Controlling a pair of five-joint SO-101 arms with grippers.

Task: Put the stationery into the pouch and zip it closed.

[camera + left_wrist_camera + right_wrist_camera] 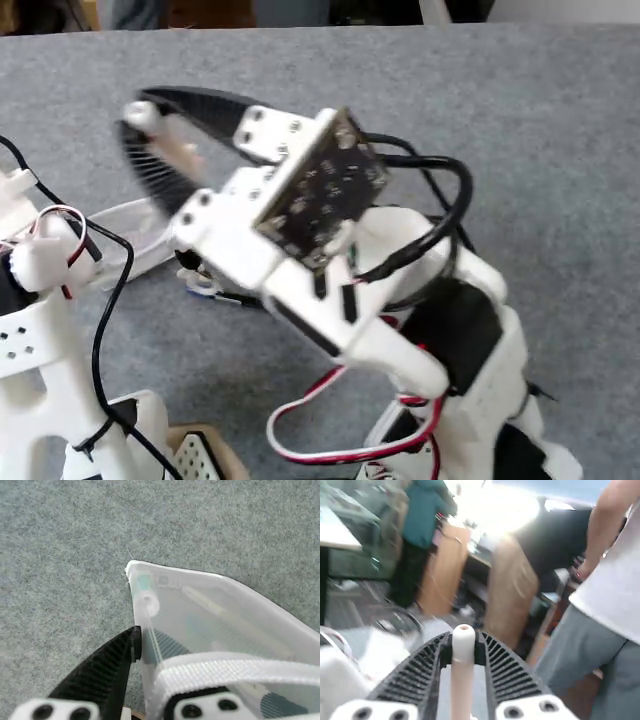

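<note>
- While the right jaws hang raised over the grey surface [560, 150], the next move turns on one relation. The pouch [125, 225] lies below them and back toward the arm bases.
- Right arm [240, 240]: reared up, wrist tipped toward the room. Its jaws are closed on a white pen [165, 140].
- Left arm [40, 320]: the nearer one to the pouch. Its jaws are clamped on the pouch's edge near a corner, one jaw outside the wall.
- Pouch [225, 620]: translucent, held up off the surface by the left jaws, long axis running from the left arm to below the right arm's wrist. Pale stationery [210, 605] shows through the wall. Mouth open or closed: cannot tell.
- Pen [463, 645]: long axis in line with the jaws, tip past their ends, pointing up and away from the pouch. Judgement: it must swing down and turn back toward the pouch before insertion.
</note>
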